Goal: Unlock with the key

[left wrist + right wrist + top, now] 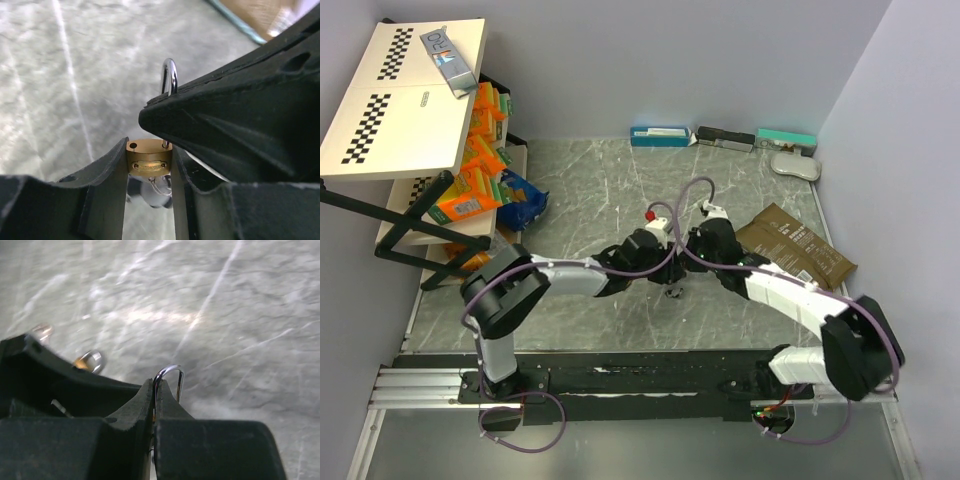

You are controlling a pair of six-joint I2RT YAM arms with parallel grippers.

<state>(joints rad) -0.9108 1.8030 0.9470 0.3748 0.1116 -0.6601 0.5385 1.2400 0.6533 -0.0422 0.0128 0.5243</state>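
At the centre of the grey marble-patterned table the two arms meet over a small brass padlock with a chrome shackle. The left gripper is closed on the lock's brass body, one black finger touching each side. The right gripper crosses in from 3 o'clock, its fingers pressed together on the shackle's bend. A thin silvery ring hangs under the body; whether a key sits in the lock cannot be told.

At 10 o'clock in the overhead view a white tilted shelf rack holds orange snack packets on its tiers. A blue bag sits at the rack's right end. A silver-and-blue packet lies on the rack's checker-marked top panel. Along the far edge, from 12 to 1 o'clock, lie a blue box, a black box and a teal box, with a white rounded object just in front of the last. A flat brown pouch lies at 3 o'clock, partly under the right arm.
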